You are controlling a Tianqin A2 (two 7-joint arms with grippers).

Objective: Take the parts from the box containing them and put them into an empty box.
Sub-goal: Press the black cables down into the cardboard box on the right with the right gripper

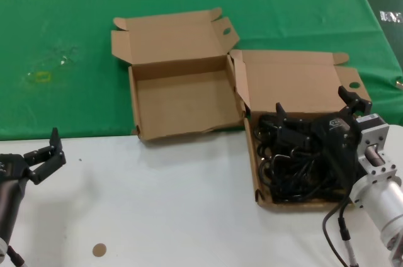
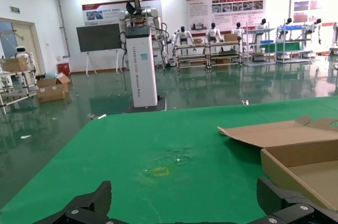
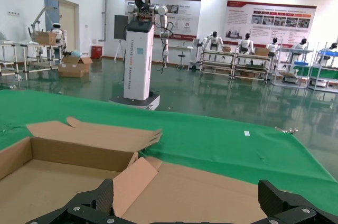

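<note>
The parts, black power cords (image 1: 291,165), lie tangled in the box containing them (image 1: 254,172), at the right on the white table. Its lid (image 1: 296,81) stands open behind. My right gripper (image 1: 313,104) hovers just above the cords, open, with nothing between its fingers; in the right wrist view my right gripper (image 3: 186,200) faces that lid (image 3: 211,192), and the cords are out of view. The empty box (image 1: 182,100) sits beside it to the left, lid open; it also shows as the empty box (image 3: 58,174) and the empty box (image 2: 303,163). My left gripper (image 1: 49,157) waits open near the table's left edge.
A green cloth (image 1: 75,40) covers the far half of the surface, with a small yellow mark (image 1: 43,77). The near half is white table (image 1: 164,204). A small brown disc (image 1: 99,250) lies near the front edge.
</note>
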